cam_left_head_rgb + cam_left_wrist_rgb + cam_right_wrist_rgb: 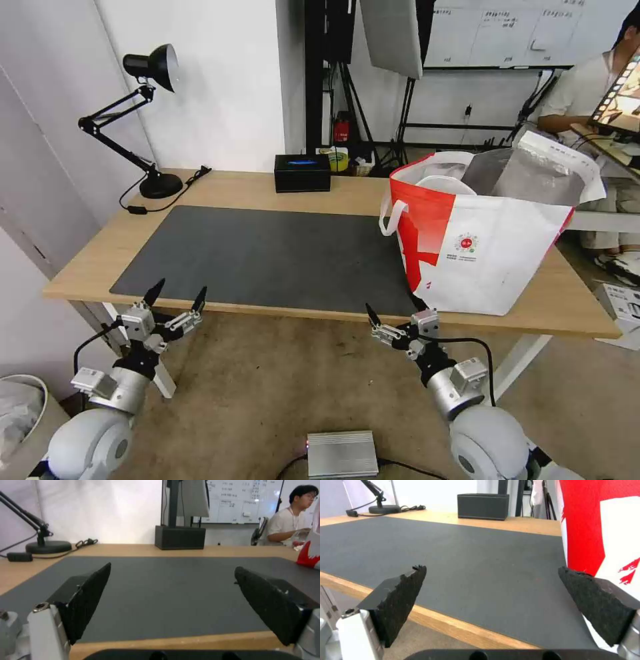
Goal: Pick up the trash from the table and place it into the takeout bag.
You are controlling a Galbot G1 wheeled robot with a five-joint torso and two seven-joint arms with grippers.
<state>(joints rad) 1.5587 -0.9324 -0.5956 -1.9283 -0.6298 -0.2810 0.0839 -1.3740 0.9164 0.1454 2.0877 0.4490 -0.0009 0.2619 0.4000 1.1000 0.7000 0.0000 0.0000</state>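
Bright, even indoor light w/ soft faint shadows under the desk (pixel 267 190), mild sheen on the bag's foil lining (pixel 533 175), straight lines bowing at the head view's edges, and both wrist views soft, w/ close gripper fingers (pixel 88 597) blurry and the white wall (pixel 100 510) washed out.

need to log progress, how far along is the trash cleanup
Looks finished or nearly so. Done: no trash lies on the dark mat or the wood of the table; the takeout bag stands at the table's right end, its contents hidden. In hand: nothing; the left gripper and right gripper hang open at the table's near edge. Left: nothing visible to pick up.
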